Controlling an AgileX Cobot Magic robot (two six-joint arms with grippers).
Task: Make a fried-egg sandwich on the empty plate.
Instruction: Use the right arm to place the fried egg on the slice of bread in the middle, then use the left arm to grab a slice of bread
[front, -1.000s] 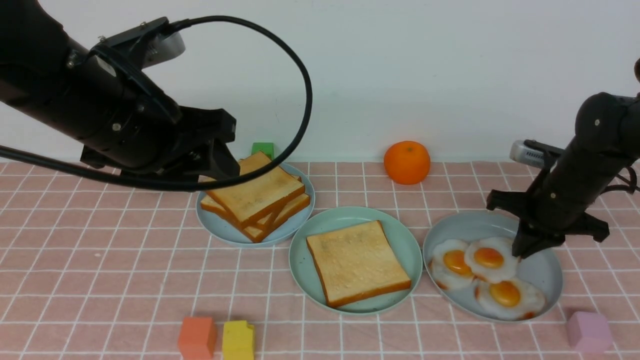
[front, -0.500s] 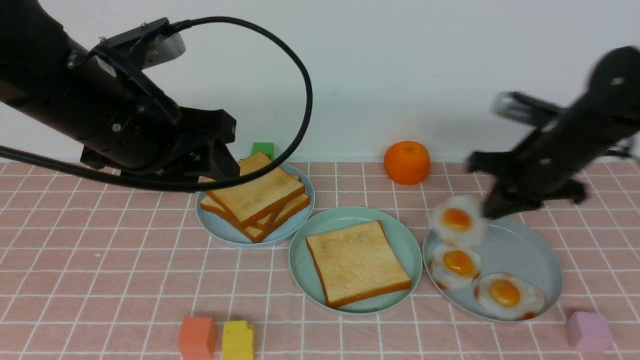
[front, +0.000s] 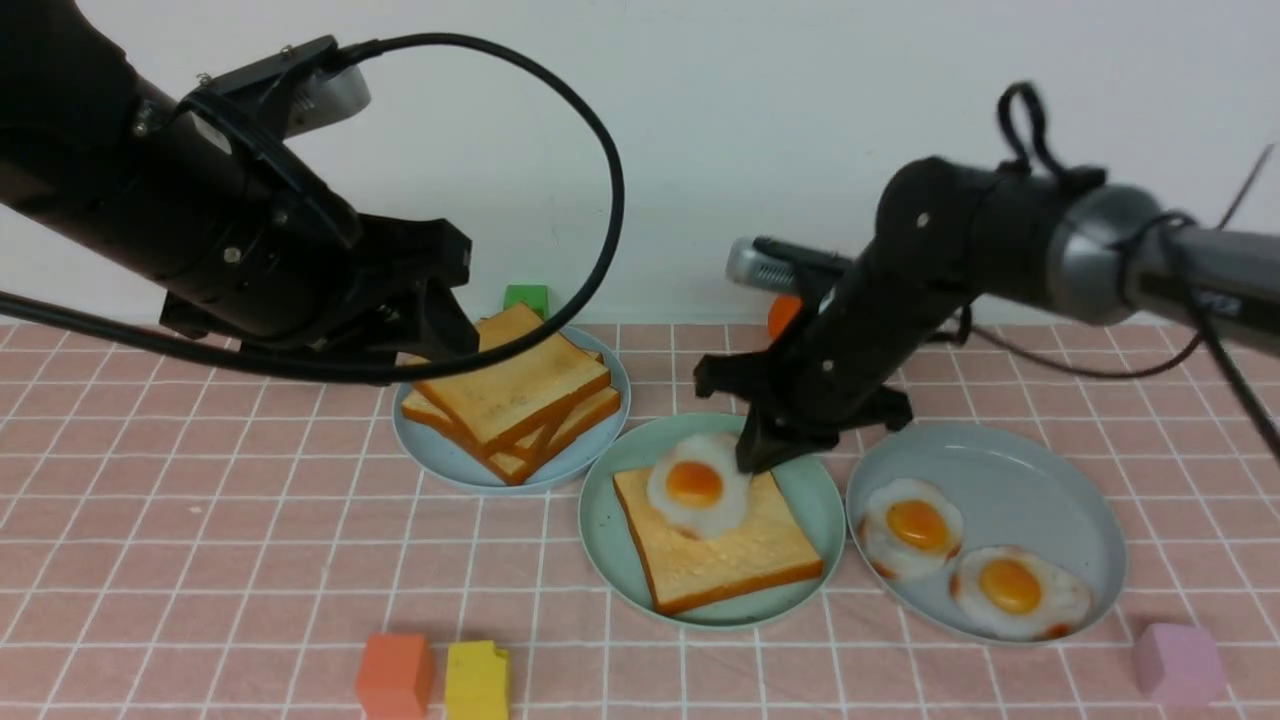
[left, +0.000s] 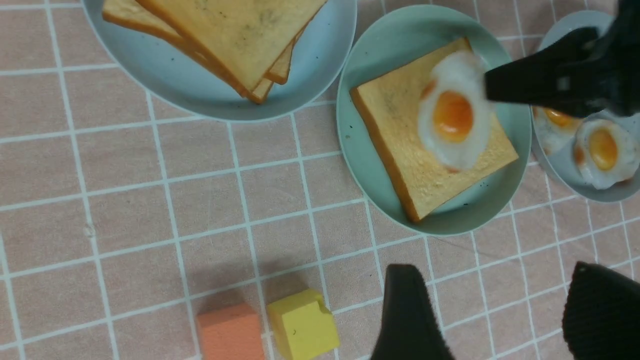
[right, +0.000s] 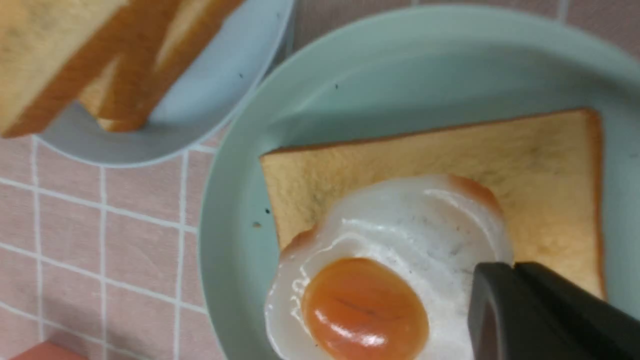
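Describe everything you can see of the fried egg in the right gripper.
The fried egg is a glossy, plastic-looking white disc with a wavy, faintly browned rim and a domed orange yolk. The shut right gripper pinches its white edge. It lies roughly flat over the far part of the toast slice on the mint-green plate; contact with the toast is unclear.

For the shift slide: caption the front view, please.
Right gripper holds a fried egg over the toast on the mint-green plate; left gripper open.
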